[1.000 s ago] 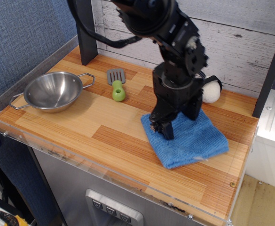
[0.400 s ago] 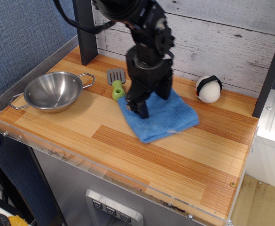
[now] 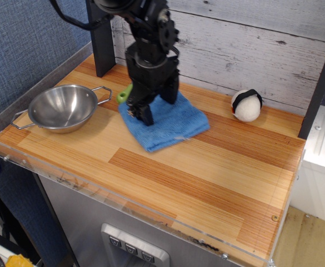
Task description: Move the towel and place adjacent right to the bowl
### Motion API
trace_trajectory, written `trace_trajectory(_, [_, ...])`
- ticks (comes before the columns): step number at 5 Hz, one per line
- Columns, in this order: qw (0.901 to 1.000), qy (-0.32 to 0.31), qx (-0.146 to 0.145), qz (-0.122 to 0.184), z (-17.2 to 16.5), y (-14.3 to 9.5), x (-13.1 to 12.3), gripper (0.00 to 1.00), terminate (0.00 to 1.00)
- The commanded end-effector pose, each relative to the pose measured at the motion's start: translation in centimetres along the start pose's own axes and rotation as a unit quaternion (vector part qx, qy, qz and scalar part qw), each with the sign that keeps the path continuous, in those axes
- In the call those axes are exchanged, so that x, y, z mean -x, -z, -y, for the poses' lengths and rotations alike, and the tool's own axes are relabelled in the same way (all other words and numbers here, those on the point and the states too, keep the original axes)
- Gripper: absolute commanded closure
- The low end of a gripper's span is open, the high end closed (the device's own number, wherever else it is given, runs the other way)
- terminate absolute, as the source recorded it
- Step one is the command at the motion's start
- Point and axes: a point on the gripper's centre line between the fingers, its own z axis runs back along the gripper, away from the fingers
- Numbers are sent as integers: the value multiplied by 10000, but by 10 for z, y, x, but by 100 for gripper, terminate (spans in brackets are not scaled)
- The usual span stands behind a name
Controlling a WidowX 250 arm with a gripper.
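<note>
The blue towel (image 3: 168, 127) lies flat on the wooden table, just right of the steel bowl (image 3: 62, 107), with a gap between them. The bowl stands at the left end of the table, its wire handles pointing front-left and back-right. My gripper (image 3: 141, 115) points down onto the towel's left edge and seems to pinch the cloth; the fingertips are partly hidden by the gripper body. A small white tag shows at the towel's front-right edge.
A green-handled spatula (image 3: 125, 93) lies behind the towel's left corner, mostly hidden by the arm. A white and black ball-like toy (image 3: 246, 104) sits at the back right. A dark post (image 3: 101, 39) stands at the back left. A clear rim runs along the table front.
My gripper has dragged the towel leftward across the table, from the right middle to a spot next to the bowl. The towel now lies just in front of the spatula.
</note>
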Motion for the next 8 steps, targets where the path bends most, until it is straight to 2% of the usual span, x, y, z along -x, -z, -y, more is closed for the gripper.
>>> trace_trajectory(1, [9995,-134,-268,-56,-23,8,-15,0,0])
trace_trajectory(4, [9996,-175,238,-33,-6,-49,-14,0,0])
trace_trajectory(6, [9982,-274,518,93,-6,-87,-16,0,0])
trace_trajectory(7, [9962,-499,696,136,-10,-119,-19,0,0])
trace_trajectory(8, [9937,-586,953,40,-17,-145,-14,0,0])
